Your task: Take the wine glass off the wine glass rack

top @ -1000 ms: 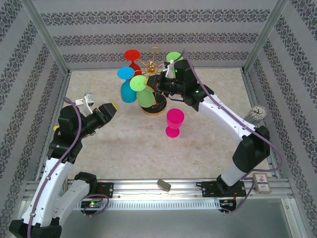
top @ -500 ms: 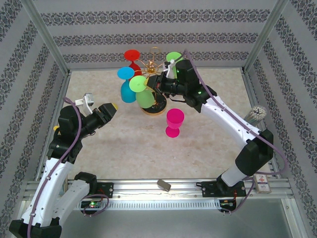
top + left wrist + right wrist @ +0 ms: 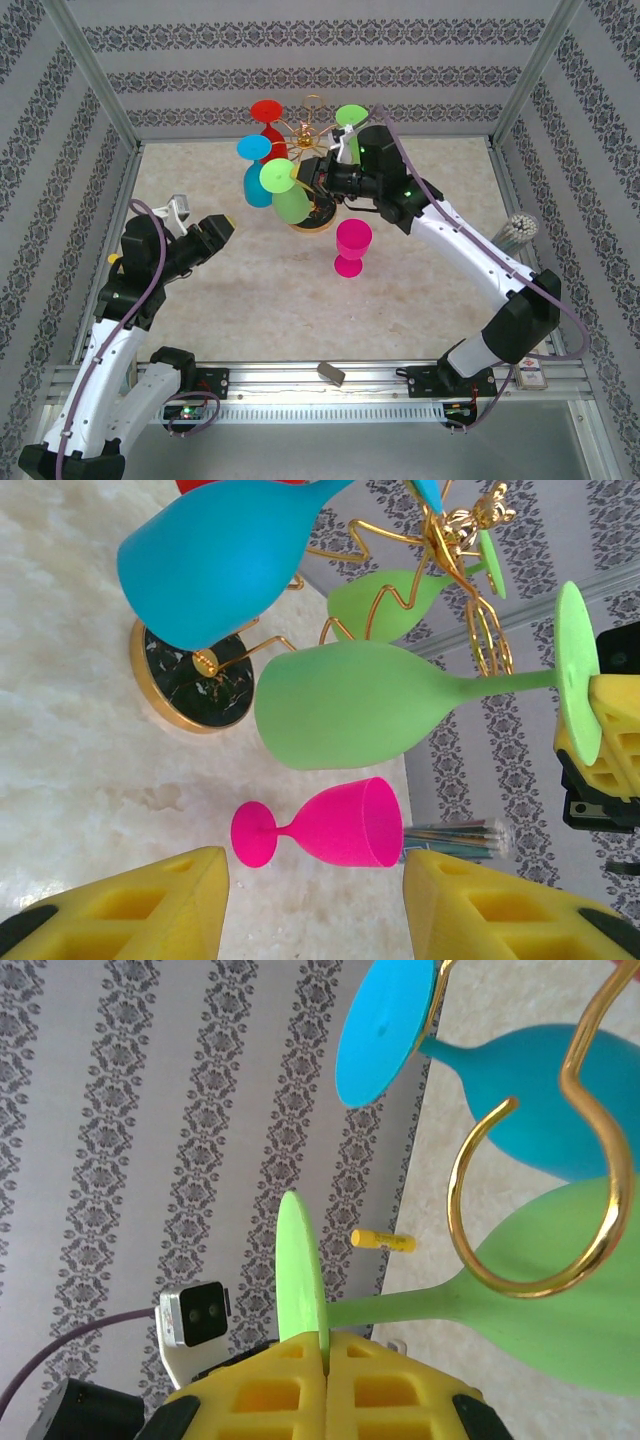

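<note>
Wine glass rack (image 3: 312, 128) stands at the far centre of the table (image 3: 400, 290), black gold-rimmed base (image 3: 190, 685) flat on the surface. Hanging on it bowl-down: red glass (image 3: 268, 112), blue glass (image 3: 258, 185), and a second green glass (image 3: 351, 115) on the far right arm.

Lime wine glass (image 3: 292, 203) is at the near side of the rack, tilted, with its foot toward the left arm. Right gripper (image 3: 326, 1340) is clamped shut on the rim of that foot; the left wrist view shows its yellow fingers (image 3: 610, 740) pinching the disc edge. A gold hook (image 3: 530, 1210) crosses in front of where stem meets bowl. Can't tell if the stem sits in the hook or is clear of it. Blue glass bowl is just beside the lime bowl, on its left.

Pink glass (image 3: 352, 247) stands upright on the table, near the rack base and below the right forearm. Bundle of thin sticks (image 3: 518, 230) is at the right edge, well apart.

Left gripper (image 3: 315, 885) has its jaws apart and holds nothing. It sits well apart from the rack, pointing at it.
</note>
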`<state>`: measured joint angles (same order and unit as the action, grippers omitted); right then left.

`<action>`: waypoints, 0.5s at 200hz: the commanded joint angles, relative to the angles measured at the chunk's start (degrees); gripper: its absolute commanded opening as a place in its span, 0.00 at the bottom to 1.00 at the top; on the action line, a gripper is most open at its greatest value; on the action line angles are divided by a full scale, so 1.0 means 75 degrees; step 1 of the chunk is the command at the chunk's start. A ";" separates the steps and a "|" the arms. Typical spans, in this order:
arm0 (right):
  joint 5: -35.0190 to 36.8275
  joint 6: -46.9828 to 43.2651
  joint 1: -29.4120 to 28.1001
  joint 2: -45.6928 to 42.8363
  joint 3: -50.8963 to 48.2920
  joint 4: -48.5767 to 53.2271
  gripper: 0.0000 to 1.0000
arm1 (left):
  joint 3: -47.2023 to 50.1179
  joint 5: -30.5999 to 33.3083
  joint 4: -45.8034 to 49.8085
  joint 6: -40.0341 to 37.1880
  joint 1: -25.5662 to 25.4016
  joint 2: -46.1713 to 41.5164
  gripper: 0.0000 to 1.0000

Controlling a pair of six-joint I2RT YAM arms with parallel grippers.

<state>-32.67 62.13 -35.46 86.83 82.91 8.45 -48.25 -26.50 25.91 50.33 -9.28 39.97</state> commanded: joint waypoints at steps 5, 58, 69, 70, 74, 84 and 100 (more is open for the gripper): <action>-0.0191 -0.0288 -0.0164 -0.0423 -0.0205 -0.0060 0.00 | -0.0280 0.0163 0.0665 -0.0180 0.0089 -0.0246 0.50; -0.0205 -0.0624 -0.0424 -0.0775 -0.0543 0.0155 0.00 | -0.0549 0.0378 0.1854 -0.0394 0.0089 -0.0485 0.50; -0.0203 -0.0695 -0.0517 -0.0836 -0.0616 0.0194 0.00 | -0.0578 0.0392 0.2050 -0.0411 0.0089 -0.0531 0.50; -0.0203 -0.0704 -0.0525 -0.0845 -0.0627 0.0190 0.00 | -0.0582 0.0398 0.2069 -0.0414 0.0089 -0.0539 0.50; -0.0212 -0.0752 -0.0563 -0.0879 -0.0672 0.0167 0.00 | -0.0592 0.0409 0.2151 -0.0411 0.0089 -0.0563 0.50; -0.0184 -0.0823 -0.0663 -0.0953 -0.0801 0.0105 0.00 | -0.0592 0.0454 0.2352 -0.0405 0.0089 -0.0605 0.50; -0.0126 -0.0979 -0.0848 -0.1061 -0.0977 0.0075 0.00 | -0.0605 0.0535 0.2646 -0.0417 0.0089 -0.0675 0.50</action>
<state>-33.12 58.00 -39.90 81.28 77.56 9.72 -51.20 -24.03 39.57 48.60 -9.26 36.05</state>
